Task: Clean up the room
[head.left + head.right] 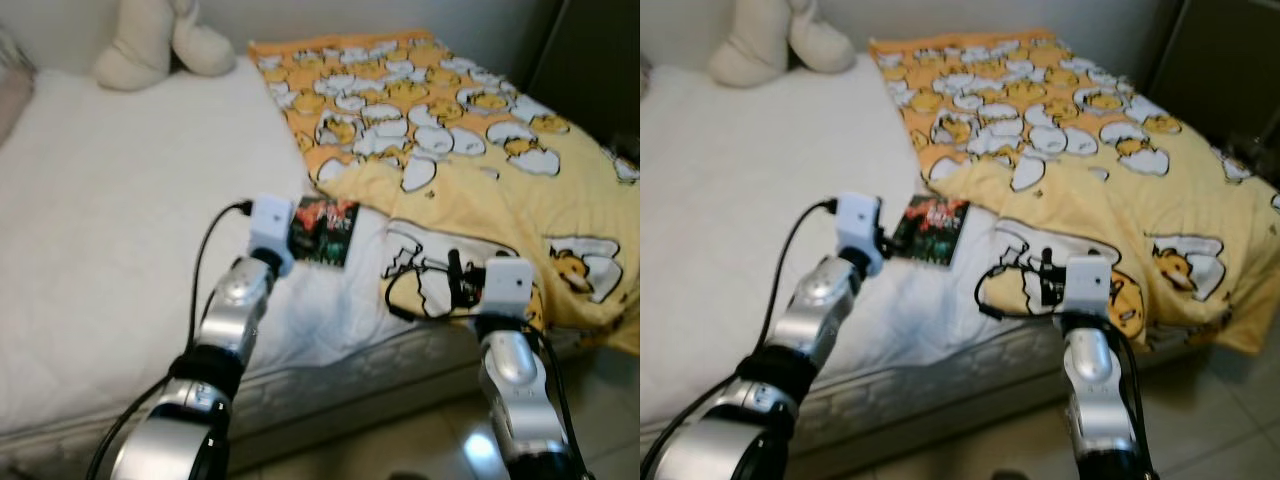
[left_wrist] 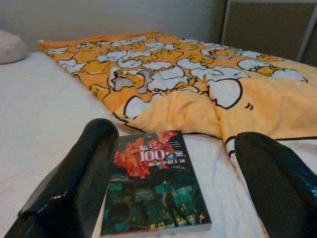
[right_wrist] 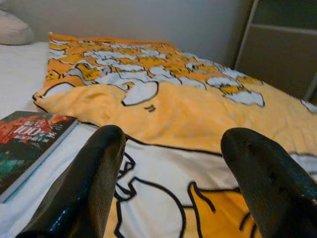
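Jaws of both grippers stand spread wide, holding nothing. Left gripper (image 2: 163,188) hovers low over the bed (image 1: 120,250), its fingers (image 2: 74,173) straddling a book (image 1: 323,231) that lies flat on the white sheet, just beside the folded edge of the yellow blanket (image 1: 480,140). Right gripper (image 3: 173,183) is poised over the blanket's near corner, close to the bed's edge. By appearance the book is a thin paperback: light, fairly stiff, with a glossy and probably slippery cover; a pinch across its width near the spine looks best. The blanket is soft and limp, and should be gathered at a corner or hem. A plush toy (image 1: 160,40) sits at the bed's far end.
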Motion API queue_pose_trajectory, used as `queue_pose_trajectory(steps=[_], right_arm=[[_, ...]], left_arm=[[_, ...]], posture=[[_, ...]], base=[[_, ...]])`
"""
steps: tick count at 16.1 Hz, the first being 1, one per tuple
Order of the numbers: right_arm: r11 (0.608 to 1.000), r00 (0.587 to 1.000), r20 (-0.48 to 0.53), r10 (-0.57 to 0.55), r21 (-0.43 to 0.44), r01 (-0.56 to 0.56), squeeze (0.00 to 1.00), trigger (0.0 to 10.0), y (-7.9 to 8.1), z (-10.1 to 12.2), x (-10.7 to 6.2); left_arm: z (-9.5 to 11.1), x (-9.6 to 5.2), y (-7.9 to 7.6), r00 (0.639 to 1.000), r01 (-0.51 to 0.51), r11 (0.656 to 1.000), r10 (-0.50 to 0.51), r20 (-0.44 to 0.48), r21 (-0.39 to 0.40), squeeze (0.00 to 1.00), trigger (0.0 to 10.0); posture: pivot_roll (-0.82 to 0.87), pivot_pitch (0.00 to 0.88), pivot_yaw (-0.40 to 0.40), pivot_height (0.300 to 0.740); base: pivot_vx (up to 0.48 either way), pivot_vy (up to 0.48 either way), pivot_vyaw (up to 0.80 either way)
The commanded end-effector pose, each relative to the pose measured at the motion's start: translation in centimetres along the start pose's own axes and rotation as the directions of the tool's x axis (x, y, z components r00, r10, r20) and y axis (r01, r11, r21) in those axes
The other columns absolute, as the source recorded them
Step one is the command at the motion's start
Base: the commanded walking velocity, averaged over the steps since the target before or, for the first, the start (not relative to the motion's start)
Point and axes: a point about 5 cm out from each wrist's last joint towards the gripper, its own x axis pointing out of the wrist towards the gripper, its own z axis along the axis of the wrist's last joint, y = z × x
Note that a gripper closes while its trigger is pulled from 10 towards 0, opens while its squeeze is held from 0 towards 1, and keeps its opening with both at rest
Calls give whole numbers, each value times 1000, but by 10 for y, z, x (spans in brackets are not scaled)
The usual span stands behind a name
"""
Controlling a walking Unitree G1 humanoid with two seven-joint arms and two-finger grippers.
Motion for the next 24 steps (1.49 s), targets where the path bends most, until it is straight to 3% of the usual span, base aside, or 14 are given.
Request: queue_pose_trajectory(steps=[1, 5, 9, 11, 12, 13, 15, 18, 23, 24], right_arm=[[1000, 1000, -11, -14, -5, 13, 0, 10000, -6, 0, -1], [1000, 1000, -13, -21, -14, 21, 0, 10000, -10, -2, -6], [1000, 999, -28, -19, -16, 19, 0, 10000, -10, -4, -11], [1000, 999, -38, -21, -17, 21, 0, 10000, -12, -5, -13], [1000, 999, -44, -21, -17, 20, 0, 10000, -12, -6, -14], [1000, 999, -52, -16, -18, 15, 0, 10000, -12, -7, -16], [1000, 998, -56, -11, -17, 11, 0, 10000, -10, -8, -17], [1000, 998, -64, -3, -20, 2, 0, 10000, -12, -8, -26], [999, 993, -119, 9, -42, -14, 0, 10000, -18, -13, -59], [999, 991, -132, 7, -46, -13, 0, 10000, -20, -14, -66]], left_arm=[[6, 6, -10, 999, 34, 999, -34, 21, 2, 0, 10000], [7, 11, -22, 998, 58, 998, -58, 21, 1, 0, 10000], [5, 17, -20, 1000, -7, 1000, 7, -23, -21, 0, 10000], [4, 18, -15, 997, -56, 998, 57, -46, 17, 0, 10000], [4, 18, -10, 993, -107, 991, 111, -50, 76, 0, 10000], [5, 18, -5, 990, -133, 990, 135, -40, 52, 1000, 10000], [4, 17, 1, 988, -145, 989, 145, -54, 5, 1000, 10000], [-2, 17, 17, 972, -186, 981, 192, -138, 53, 1000, 10000], [-16, 16, 12, 961, -126, 992, 122, -247, -3, 1000, 10000], [-19, 15, 11, 958, -127, 992, 122, -260, -2, 0, 10000]], posture=[[-155, 0, 48, 740], [-185, 0, 58, 740], [-197, 0, 57, 740], [-200, 0, 57, 740], [-201, 0, 56, 740], [-200, 0, 53, 740], [-200, 0, 49, 740], [-224, 5, 34, 740], [-291, 93, 20, 740], [-315, 132, 16, 740]], base=[[435, 0, -750], [443, 0, -188], [427, 70, 0], [302, 375, 0], [0, 0, 0], [0, 0, 0], [0, 0, 0], [0, 0, 0], [0, 0, 0], [0, 0, 0]])
